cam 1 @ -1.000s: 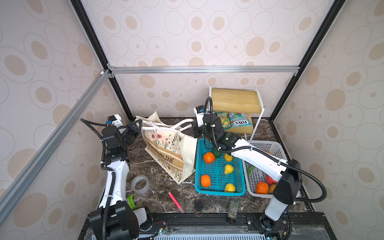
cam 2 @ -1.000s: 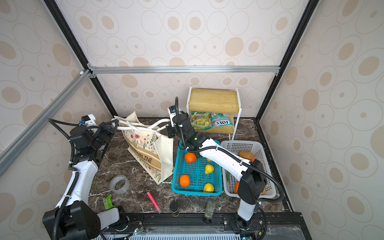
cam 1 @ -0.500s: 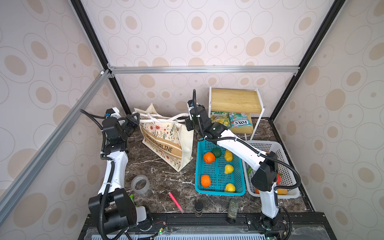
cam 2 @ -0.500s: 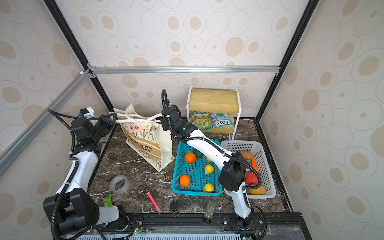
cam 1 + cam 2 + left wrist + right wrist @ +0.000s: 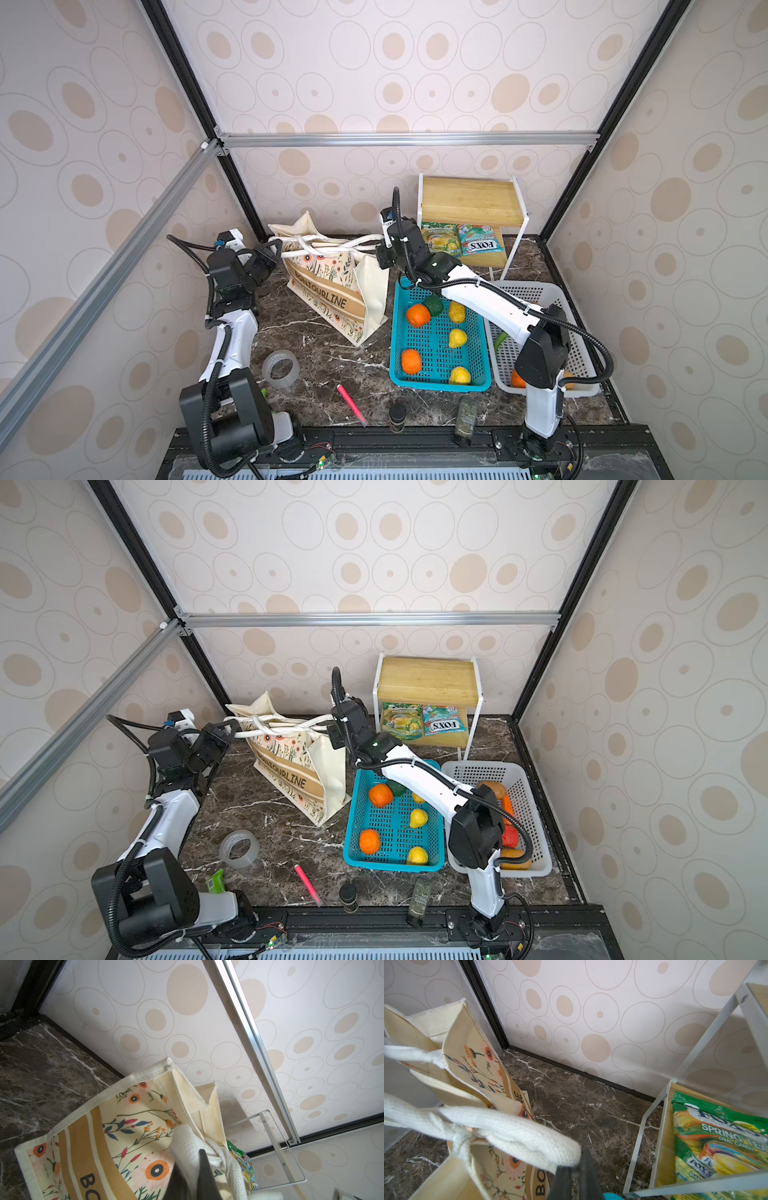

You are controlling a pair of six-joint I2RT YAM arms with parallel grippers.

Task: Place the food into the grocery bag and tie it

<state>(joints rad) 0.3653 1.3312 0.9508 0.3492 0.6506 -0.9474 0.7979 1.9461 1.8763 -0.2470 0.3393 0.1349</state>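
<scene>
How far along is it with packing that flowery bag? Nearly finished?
Done: the white handles look crossed into a loose knot. In hand: the left end effector and right end effector each pinch a handle, on opposite sides of the tote bag. Left: pulling the knot snug. Two Fox's candy packets lie on the wooden shelf and toy fruit in the turquoise basket; the bag's contents are hidden.

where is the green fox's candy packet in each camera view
In a top view: green packet on the lower board of the shelf, beside the blue packet.
In a top view: same spot, green packet right of the grocery bag.
Left wrist: green packet, a sliver past the bag's white handle.
Right wrist: green packet up close on the shelf board, label readable.
Shared landmark: the shelf's white frame, in all four views.
</scene>
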